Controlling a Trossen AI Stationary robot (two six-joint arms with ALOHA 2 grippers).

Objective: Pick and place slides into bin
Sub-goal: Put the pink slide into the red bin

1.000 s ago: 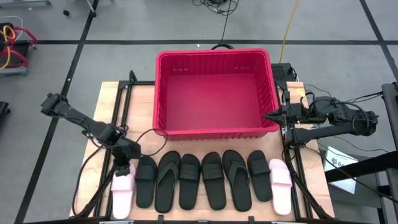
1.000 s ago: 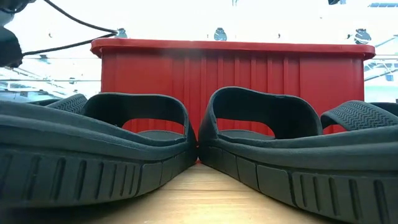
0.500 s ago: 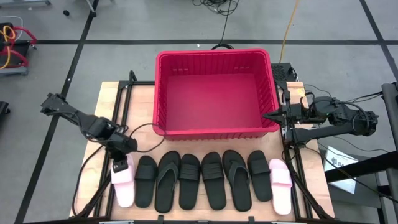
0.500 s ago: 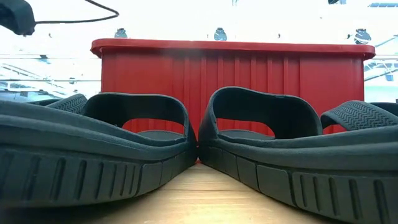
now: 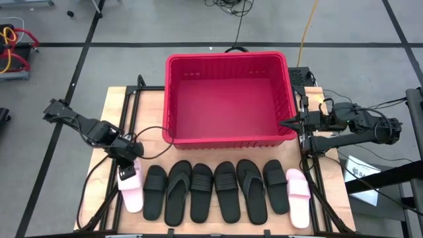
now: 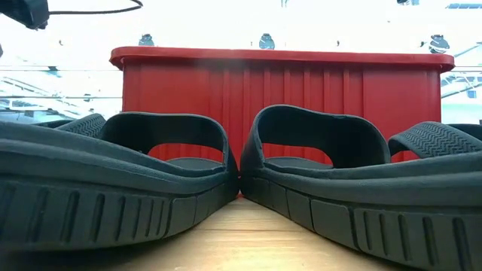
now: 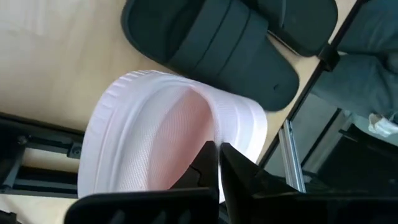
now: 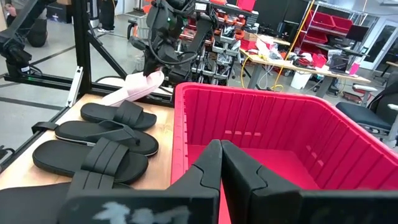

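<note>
**Left gripper lifting end of pink slide**

Left gripper (image 5: pixel 127 171) sits at the left end of the sandal row, fingers pinched together on the rim of the pale pink wide-strap foam slide (image 5: pixel 130 190). In the left wrist view the two dark fingers (image 7: pixel 205 163) clamp the slide's edge (image 7: pixel 180 143). Slide's long axis runs roughly from bin side to near table edge, slightly slanted; the gripped end points toward the bin and is raised, as the right wrist view shows it tilted up off the wooden table (image 5: pixel 112 112).

Six black flat sandals (image 5: pixel 211 192), some wide-strap, some thong-style, lie side by side beside it, long axes parallel, same direction. Second pale pink slide (image 5: pixel 298 196) lies flat at the right end of the row.

Large red slotted plastic bin (image 5: pixel 228 99) stands behind the row, interior bare.

Right gripper (image 5: pixel 288 123) hangs beside the bin's right wall near its front corner, fingers together, holding nothing.
</note>
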